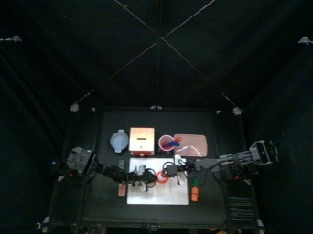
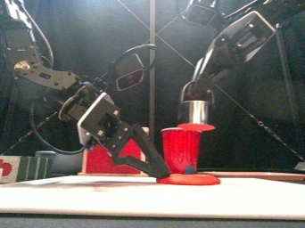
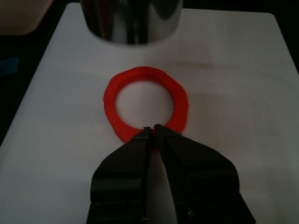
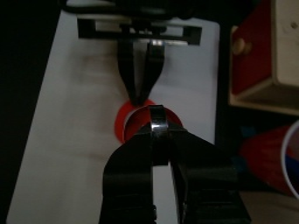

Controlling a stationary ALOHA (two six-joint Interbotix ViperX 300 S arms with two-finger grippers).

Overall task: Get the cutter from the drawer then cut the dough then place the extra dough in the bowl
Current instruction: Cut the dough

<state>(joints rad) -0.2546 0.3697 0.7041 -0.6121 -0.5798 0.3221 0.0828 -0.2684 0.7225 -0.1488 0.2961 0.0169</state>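
A red dough ring (image 3: 149, 103) lies flat on the white cutting board (image 3: 239, 79). My left gripper (image 3: 152, 131) is shut on the ring's near edge, low over the board (image 2: 149, 165). My right gripper (image 4: 155, 118) is shut on the wire handle of the round metal cutter (image 2: 194, 111), which hangs above the ring. Red dough (image 2: 198, 128) shows at the cutter's lower rim. From the left wrist the cutter (image 3: 132, 19) appears beyond the ring. The two grippers face each other over the board (image 1: 159, 194).
The wooden box with the red drawer front (image 1: 142, 142) stands behind the board, with the blue-grey bowl (image 1: 116, 140) to its left. The red cup (image 2: 183, 150) with toy knives is behind the ring. A small orange toy (image 1: 196, 193) lies by the board's right edge.
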